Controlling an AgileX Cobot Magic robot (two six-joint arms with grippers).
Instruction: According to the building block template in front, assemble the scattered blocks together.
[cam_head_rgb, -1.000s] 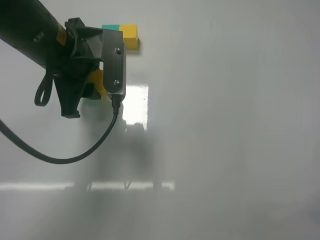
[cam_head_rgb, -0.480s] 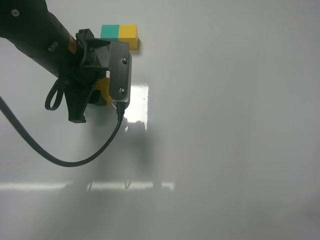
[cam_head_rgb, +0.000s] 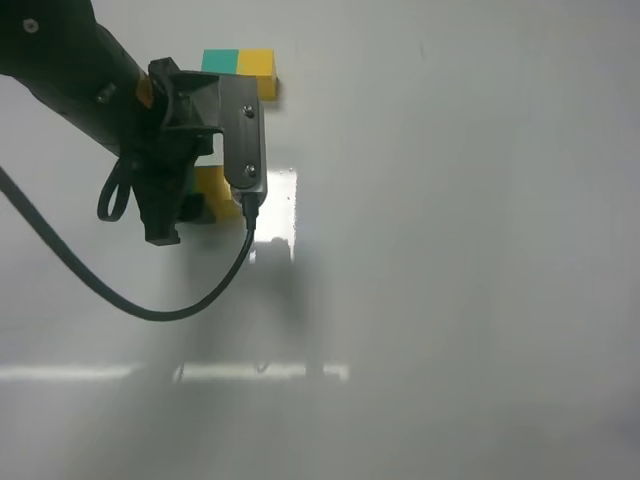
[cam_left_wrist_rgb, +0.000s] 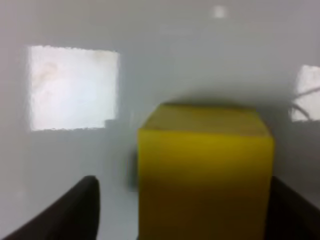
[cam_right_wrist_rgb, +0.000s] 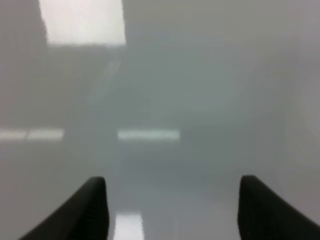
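Observation:
The building block template (cam_head_rgb: 240, 68), a teal and yellow bar, lies at the far left of the table. A loose yellow cube (cam_head_rgb: 217, 188) sits just in front of it, partly under my left gripper (cam_head_rgb: 200, 205). In the left wrist view the yellow cube (cam_left_wrist_rgb: 205, 170) stands between the fingers (cam_left_wrist_rgb: 65, 215). There is a clear gap on one side, and the other finger is at the cube's edge. The left gripper (cam_left_wrist_rgb: 182, 200) is open around it. The loose teal cube is hidden. My right gripper (cam_right_wrist_rgb: 172, 210) is open and empty over bare table.
The white table (cam_head_rgb: 450, 250) is glossy, with a bright light reflection (cam_head_rgb: 275, 205) beside the left gripper. A black cable (cam_head_rgb: 150, 305) loops from the left arm towards the front.
The left arm has shifted right and slightly towards the front. The yellow cube under it has shifted the same way and shows more now.

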